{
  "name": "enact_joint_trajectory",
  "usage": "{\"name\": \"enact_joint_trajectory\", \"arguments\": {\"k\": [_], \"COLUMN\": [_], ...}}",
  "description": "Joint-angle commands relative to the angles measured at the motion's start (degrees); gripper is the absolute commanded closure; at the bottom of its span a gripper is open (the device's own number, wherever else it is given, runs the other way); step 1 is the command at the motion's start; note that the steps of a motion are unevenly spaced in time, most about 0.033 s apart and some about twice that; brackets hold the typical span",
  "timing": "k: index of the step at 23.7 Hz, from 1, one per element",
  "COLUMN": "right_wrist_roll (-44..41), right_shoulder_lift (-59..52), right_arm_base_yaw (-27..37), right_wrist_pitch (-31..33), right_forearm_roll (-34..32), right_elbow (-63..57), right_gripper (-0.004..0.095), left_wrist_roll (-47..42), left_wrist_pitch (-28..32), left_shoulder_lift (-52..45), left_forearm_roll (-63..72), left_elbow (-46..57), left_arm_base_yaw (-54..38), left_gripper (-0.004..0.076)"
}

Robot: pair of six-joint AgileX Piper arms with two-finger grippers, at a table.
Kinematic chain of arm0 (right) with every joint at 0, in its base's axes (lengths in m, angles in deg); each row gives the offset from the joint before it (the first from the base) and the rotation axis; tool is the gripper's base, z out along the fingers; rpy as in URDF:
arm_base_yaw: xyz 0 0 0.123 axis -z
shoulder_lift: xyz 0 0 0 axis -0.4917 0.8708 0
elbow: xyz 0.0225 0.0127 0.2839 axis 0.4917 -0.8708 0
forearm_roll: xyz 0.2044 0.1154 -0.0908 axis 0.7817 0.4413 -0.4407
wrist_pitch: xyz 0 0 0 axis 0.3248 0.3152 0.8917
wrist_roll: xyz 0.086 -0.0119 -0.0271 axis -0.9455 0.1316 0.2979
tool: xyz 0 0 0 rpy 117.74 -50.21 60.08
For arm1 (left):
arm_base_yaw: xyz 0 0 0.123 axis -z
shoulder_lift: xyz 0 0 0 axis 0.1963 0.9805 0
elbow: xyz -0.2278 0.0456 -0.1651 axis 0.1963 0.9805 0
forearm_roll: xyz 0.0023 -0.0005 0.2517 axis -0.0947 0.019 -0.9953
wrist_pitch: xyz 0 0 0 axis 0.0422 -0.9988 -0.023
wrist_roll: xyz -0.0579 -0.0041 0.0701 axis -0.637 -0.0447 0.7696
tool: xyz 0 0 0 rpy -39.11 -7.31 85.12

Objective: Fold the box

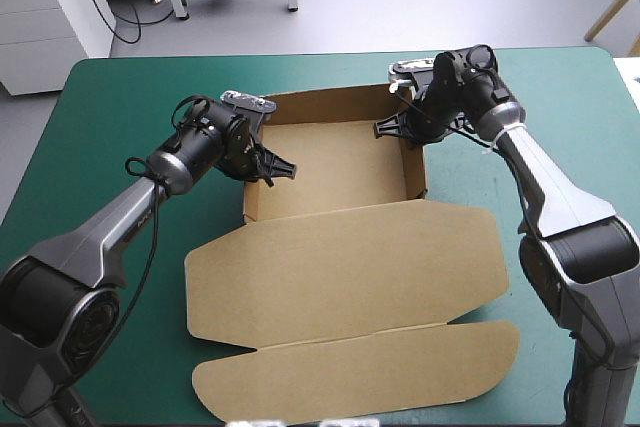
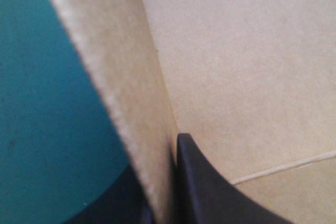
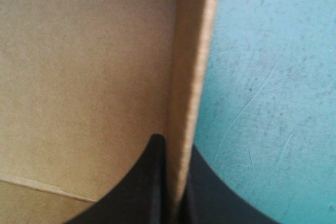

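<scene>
High view first: I see the brown box (image 1: 335,172) sitting in the middle of the table (image 1: 120,97) with the teal-green cover. The far part of the box is an open tray with its walls standing up. The lid (image 1: 345,262) lies flat on the cover, on the side near me. A long flap (image 1: 360,372) at the lid's near edge lies flat too.

My left gripper (image 1: 275,169) comes in from the left and sits on the tray's left wall (image 1: 252,187), about halfway along it. My right gripper (image 1: 390,129) comes in from the right. It sits on the right wall (image 1: 416,162), about halfway along it.

In the left wrist view the left wall (image 2: 126,77) runs right between the black fingers (image 2: 210,192). One finger is inside the tray and the other is outside, over the cover. They pinch the wall tight.

In the right wrist view it is the same. The right wall (image 3: 191,51) stands up between the two black fingers (image 3: 149,182), and they squeeze it. The tray's floor is on one side of the wall and the teal-green cover (image 3: 273,77) is on the other.
</scene>
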Motion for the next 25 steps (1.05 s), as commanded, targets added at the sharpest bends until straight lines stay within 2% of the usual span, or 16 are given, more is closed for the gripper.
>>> {"name": "enact_joint_trajectory", "arguments": {"k": [1, 5, 7, 8, 10, 11, 12, 13, 15, 17, 25], "right_wrist_roll": [2.90, 2.90, 3.48, 3.48, 3.48, 3.70, 3.98, 4.28, 4.28, 4.28, 5.41], "right_shoulder_lift": [-2.58, -0.88, 0.08, 0.31, 0.31, 0.31, 0.31, 0.31, 0.31, 0.31, -1.85], "right_arm_base_yaw": [-0.35, -0.35, -0.35, -0.35, -0.35, -0.35, -0.35, -0.35, -0.35, -0.35, -0.35], "right_wrist_pitch": [-0.09, -0.09, -0.09, -0.09, -0.09, -0.09, -0.09, -0.09, -0.09, -0.09, -0.16], "right_forearm_roll": [2.86, 3.64, 4.46, 4.57, 4.57, 4.57, 4.72, 5.22, 5.40, 5.40, 4.57], "right_elbow": [1.61, 1.61, 1.61, 1.61, 1.61, 1.61, 1.61, 1.61, 1.61, 1.61, 1.61], "right_gripper": [0.0922, 0.0910, 0.0814, 0.0739, 0.0525, 0.0360, 0.0304, 0.0221, 0.0180, 0.0182, 0.0182], "left_wrist_roll": [4.40, 4.92, 5.06, 5.06, 5.29, 5.54, 5.54, 5.54, 4.81, 4.39, 4.39], "left_wrist_pitch": [3.25, 4.00, 5.13, 5.13, 5.22, 5.11, 5.11, 4.71, 3.94, 3.45, 2.41], "left_shoulder_lift": [-1.24, 0.38, 1.09, 1.18, 1.18, 1.18, 1.18, 1.18, 1.18, 1.18, -0.97], "left_forearm_roll": [-0.92, 0.00, 0.67, 0.67, 0.96, 1.34, 1.57, 1.72, 1.72, 1.27, 0.67], "left_elbow": [-1.86, -1.86, -1.86, -1.86, -1.86, -1.86, -1.86, -1.86, -1.86, -1.86, -2.00], "left_arm_base_yaw": [0.81, 0.81, 0.81, 0.81, 0.35, -0.07, -0.34, -0.61, -0.92, -1.01, -1.01], "left_gripper": [0.0728, 0.0725, 0.0703, 0.0671, 0.0559, 0.0450, 0.0406, 0.0327, 0.0262, 0.0230, 0.0230]}}
